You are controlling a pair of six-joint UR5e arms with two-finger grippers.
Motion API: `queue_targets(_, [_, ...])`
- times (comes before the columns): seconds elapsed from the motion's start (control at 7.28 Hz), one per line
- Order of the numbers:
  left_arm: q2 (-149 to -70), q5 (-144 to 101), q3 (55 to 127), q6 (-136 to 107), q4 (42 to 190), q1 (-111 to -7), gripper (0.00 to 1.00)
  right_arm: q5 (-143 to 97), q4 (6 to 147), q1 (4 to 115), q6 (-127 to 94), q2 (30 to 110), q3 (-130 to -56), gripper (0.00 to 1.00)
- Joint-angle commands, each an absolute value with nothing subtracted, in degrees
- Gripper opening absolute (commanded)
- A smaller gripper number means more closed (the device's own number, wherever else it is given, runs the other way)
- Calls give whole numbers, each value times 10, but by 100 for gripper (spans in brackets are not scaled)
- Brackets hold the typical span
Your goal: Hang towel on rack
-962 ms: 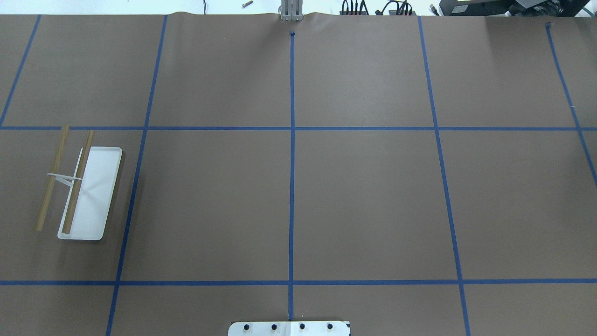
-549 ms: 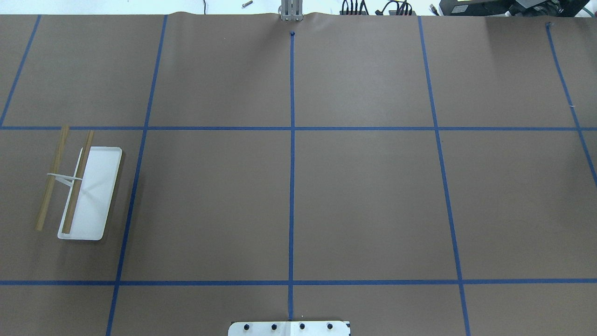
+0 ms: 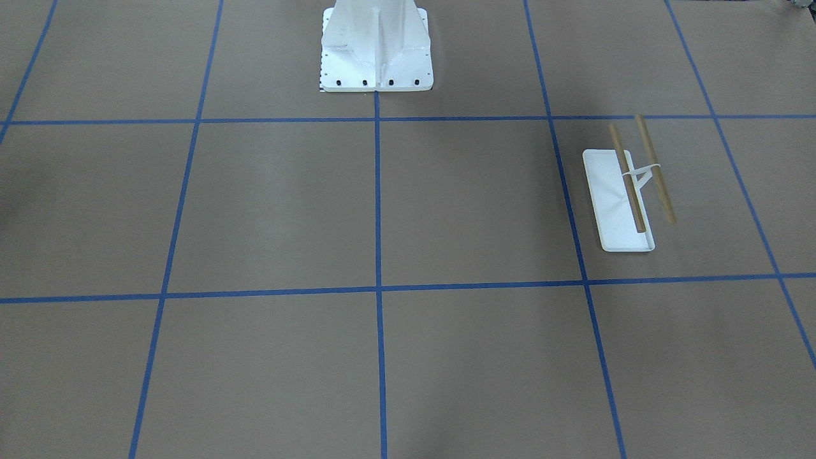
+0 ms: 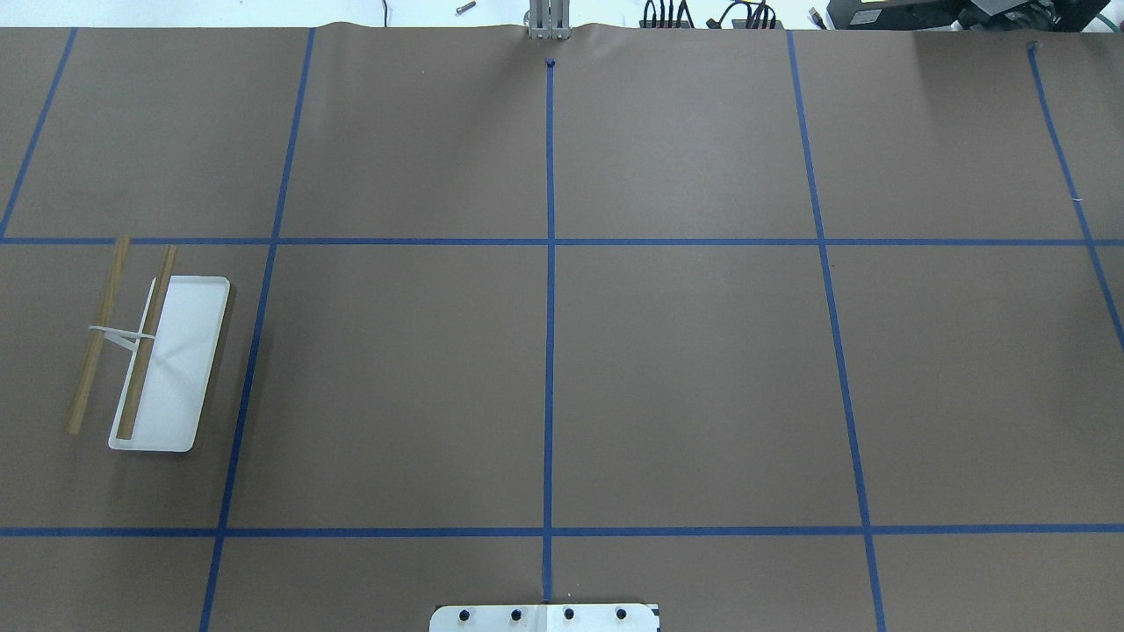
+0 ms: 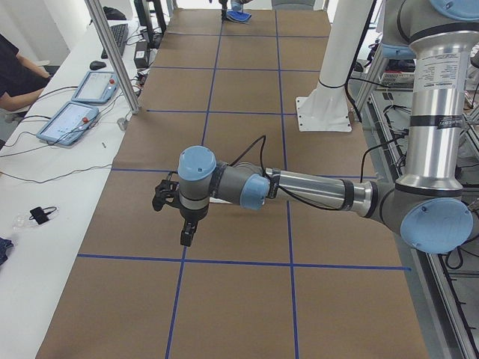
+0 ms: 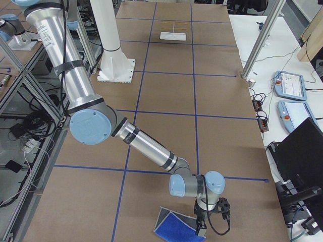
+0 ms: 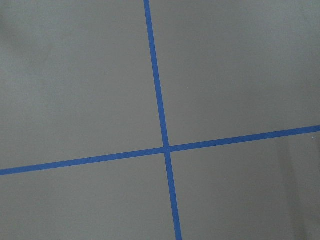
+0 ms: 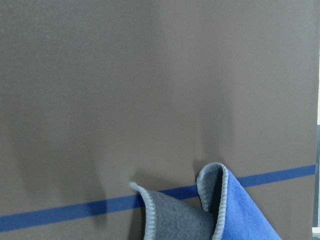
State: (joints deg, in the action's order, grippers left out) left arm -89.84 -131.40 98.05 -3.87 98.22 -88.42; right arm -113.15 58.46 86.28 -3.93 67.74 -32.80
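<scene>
Looking at clearance first: the worktop [image 4: 685,377] is brown sheet cut into big squares by blue tape lines [image 4: 549,351], with wide bare room across its middle. The white pedestal [image 3: 376,44] is bolted at the robot-side edge on the centre line. The rack [image 4: 171,369] stands toward the robot's left end, in the middle row of squares. Its white tray sits just beside a tape line without touching it, and both wooden rods run parallel, one over the tray and one outboard of it. In the right side view the rack [image 6: 173,30] is small at the far end. The towel [image 6: 174,227] lies flat on the worktop at the opposite, right end, well apart from the rack. The right tool [image 6: 202,229] points down at the towel's outer edge; contact can't be confirmed, and its opening can't be told either. On the right wrist camera the towel [image 8: 235,215] has a corner curled up, grey underside and pale edging showing, lying across a tape line. The left tool [image 5: 185,238] hangs above bare worktop near a tape line, with nothing visibly in it, opening not readable. The left wrist camera shows only a tape crossing.
</scene>
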Motion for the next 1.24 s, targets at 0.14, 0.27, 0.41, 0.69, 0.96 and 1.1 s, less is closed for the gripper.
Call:
queue_targets(0.14, [-900, -1314, 979, -39, 983, -884, 98, -1130, 576, 861, -40, 678, -319, 99])
queue_targets(0.27, [-900, -1314, 982, -39, 983, -884, 98, -1130, 552, 861, -40, 676, -296, 84])
queue_targets(0.41, [-899, -1314, 983, -39, 983, -884, 98, -1129, 538, 861, -40, 677, -289, 63])
queue_targets(0.69, [-899, -1315, 984, -39, 983, -884, 98, -1129, 538, 860, -39, 677, -289, 20])
queue_targets(0.96, [-899, -1315, 987, -39, 983, -884, 98, -1129, 538, 860, -36, 674, -289, 0])
queue_targets(1.1, [-900, -1315, 987, -39, 983, -884, 98, -1131, 537, 860, -36, 672, -291, 0])
